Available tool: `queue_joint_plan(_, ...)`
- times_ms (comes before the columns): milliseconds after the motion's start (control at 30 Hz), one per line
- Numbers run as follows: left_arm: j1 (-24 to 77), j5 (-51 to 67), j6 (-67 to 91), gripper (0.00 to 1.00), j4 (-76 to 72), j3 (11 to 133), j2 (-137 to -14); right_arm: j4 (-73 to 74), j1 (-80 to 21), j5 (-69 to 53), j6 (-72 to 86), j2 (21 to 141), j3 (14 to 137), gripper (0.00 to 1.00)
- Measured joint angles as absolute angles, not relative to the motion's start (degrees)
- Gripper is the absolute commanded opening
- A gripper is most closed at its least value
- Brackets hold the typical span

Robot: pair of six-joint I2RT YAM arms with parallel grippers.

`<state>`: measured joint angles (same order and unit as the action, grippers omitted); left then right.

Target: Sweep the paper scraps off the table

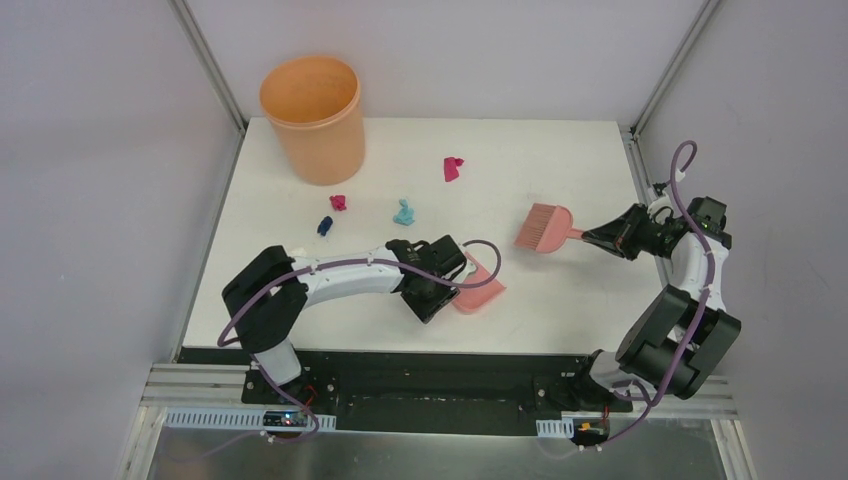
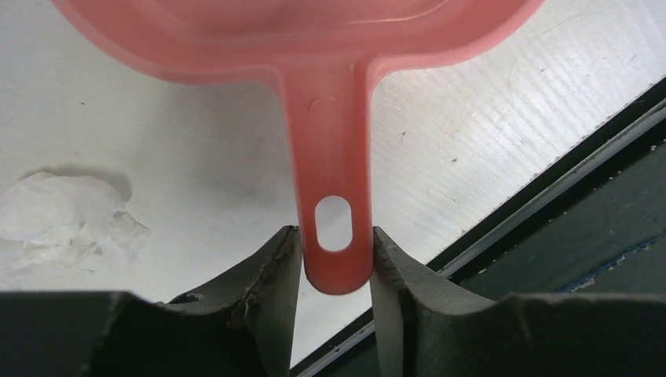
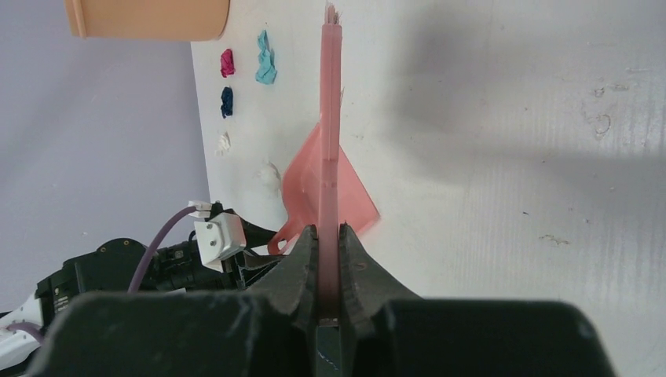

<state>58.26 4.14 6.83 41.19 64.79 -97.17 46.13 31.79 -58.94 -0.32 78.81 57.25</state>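
Paper scraps lie on the white table: a magenta one at the back, another magenta one, a light blue one and a dark one. My left gripper is open around the handle of the salmon-pink dustpan near the front edge; the left wrist view shows the handle between my fingers. My right gripper is shut on the handle of the pink hand brush, right of the scraps. The brush shows edge-on in the right wrist view.
An orange bucket stands at the table's back left corner. Small white wads lie near the left arm; one shows in the left wrist view. Metal frame posts stand at the back corners. The black front edge runs close to the dustpan.
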Motion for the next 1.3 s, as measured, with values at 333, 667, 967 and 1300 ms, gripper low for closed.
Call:
queue_joint_plan(333, 61.1, -0.3, 6.5, 0.41, 34.3, 57.6, -88.6, 46.2, 31.9, -61.0, -0.4, 79.5, 57.3, 0.0)
queue_joint_plan(667, 61.1, -1.4, 5.8, 0.37, 32.5, 57.6, -88.3, 46.5, 32.0, -62.1, -0.8, 79.5, 57.3, 0.0)
queue_joint_plan(967, 61.1, -1.7, 5.1, 0.37, 32.6, 58.0, -90.1, 46.9, 32.0, -62.4, -1.4, 79.5, 57.3, 0.0)
queue_joint_plan(1300, 61.1, -1.4, 4.9, 0.28, 32.5, 58.5, -90.9, 47.8, 32.0, -63.0, -2.1, 79.5, 57.3, 0.0)
